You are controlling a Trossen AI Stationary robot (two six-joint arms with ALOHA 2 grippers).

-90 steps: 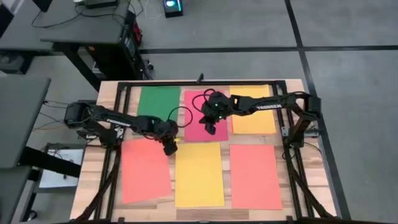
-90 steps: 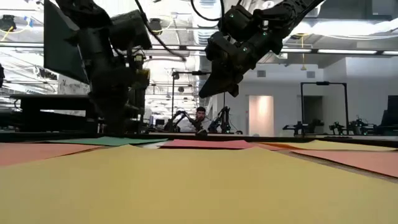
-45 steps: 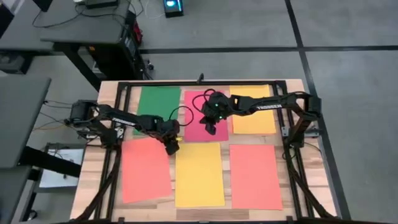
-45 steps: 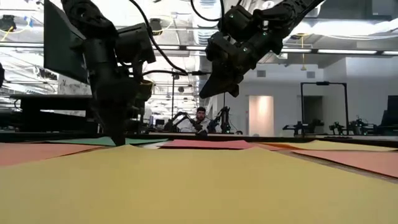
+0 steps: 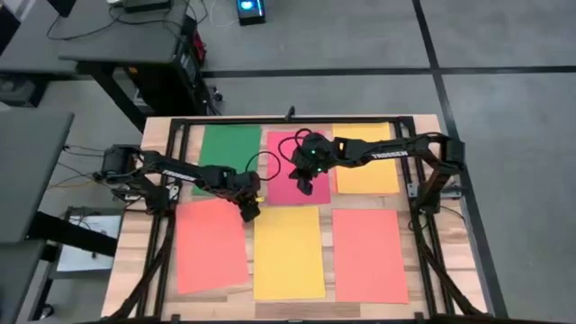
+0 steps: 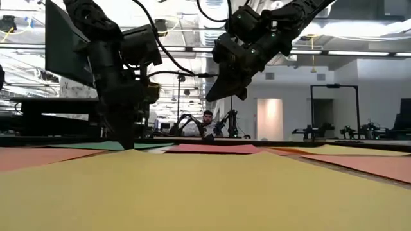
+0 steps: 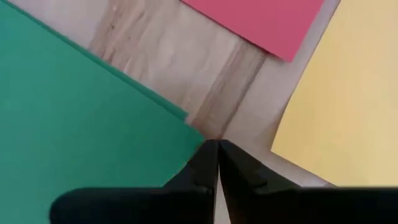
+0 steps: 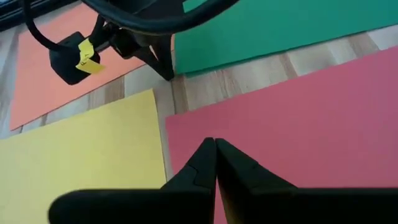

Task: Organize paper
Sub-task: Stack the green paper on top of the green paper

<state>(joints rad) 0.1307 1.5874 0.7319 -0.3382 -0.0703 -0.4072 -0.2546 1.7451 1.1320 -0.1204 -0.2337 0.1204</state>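
Sheets of paper lie flat in six places on the wooden table in two rows. At the back are green (image 5: 225, 147), pink-red (image 5: 286, 153) and orange-yellow (image 5: 367, 171) sheets. At the front are orange-red (image 5: 211, 247), yellow (image 5: 288, 254) and orange-red (image 5: 369, 255) sheets. My left gripper (image 5: 253, 203) (image 7: 214, 144) is shut and points down at the green sheet's near right corner. It reaches table level in the low view (image 6: 126, 145). My right gripper (image 5: 304, 187) (image 8: 214, 143) is shut and hangs well above the pink-red sheet (image 8: 298, 118), touching nothing. My left gripper's shut fingertips (image 7: 210, 149) come from above, pointing down. They stand right at the green sheet's near right corner (image 7: 194, 132), in the gap between the sheets. Whether they press the sheet or only the bare wood beside it, I cannot tell.
A black metal frame (image 5: 288, 120) runs around the table top, with both arm bases on it. Strips of bare wood (image 7: 186, 68) show between the sheets. Desks and a floor lie beyond the table. A person (image 6: 207, 122) sits far off in the room behind.
My left gripper has gone a little toward the table's right edge and down to the green sheet's near right corner, staying shut. My right gripper has kept still above the pink-red sheet.
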